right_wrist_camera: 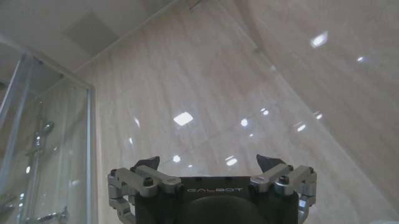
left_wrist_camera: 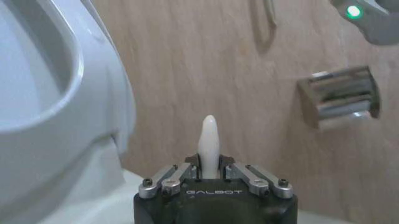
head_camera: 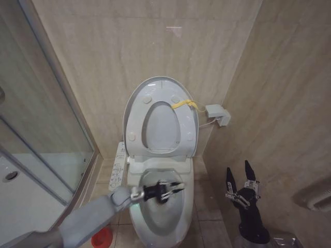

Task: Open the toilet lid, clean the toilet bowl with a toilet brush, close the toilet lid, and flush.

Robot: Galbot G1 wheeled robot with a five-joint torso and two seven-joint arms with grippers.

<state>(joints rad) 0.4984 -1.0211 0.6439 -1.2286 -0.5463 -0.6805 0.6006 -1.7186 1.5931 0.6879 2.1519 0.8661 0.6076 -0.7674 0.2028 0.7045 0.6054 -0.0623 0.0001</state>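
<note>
Toilet lid [head_camera: 135, 106] stands raised against the beige tiled wall at the centre of the head view, the white seat ring [head_camera: 161, 125] lifted flat against it and a yellow strap [head_camera: 182, 104] hanging at the ring's upper right edge. Below them, at lower centre, the toilet bowl [head_camera: 160, 214] lies open. Reaching in from the lower left corner, the grey left arm holds the left gripper [head_camera: 170, 189] over the bowl's opening, its fingers clenched on a slim white handle. A red cup-shaped holder [head_camera: 102, 237] sits on the floor at the bottom edge, just left of the bowl. At lower right, the right gripper [head_camera: 240, 175] points upward beside the wall, its two black fingers spread apart and holding nothing. A small white box [head_camera: 217, 114] is mounted on the wall right of the lid, and a glass shower screen [head_camera: 36, 129] fills the left side.

From the left wrist, the left gripper [left_wrist_camera: 210, 163] appears at bottom centre, clamped on the toilet brush [left_wrist_camera: 209, 142], whose white handle tip rises from between the fingers; the bristle head is hidden. White toilet ceramic curves through the left of the frame, and a chrome paper holder [left_wrist_camera: 339, 97] hangs on the wall at right.

From the right wrist, the right gripper [right_wrist_camera: 209, 163] sits at bottom centre, released, fingertips well apart against the tiled wall, with the shower screen [right_wrist_camera: 44, 154] at left.
</note>
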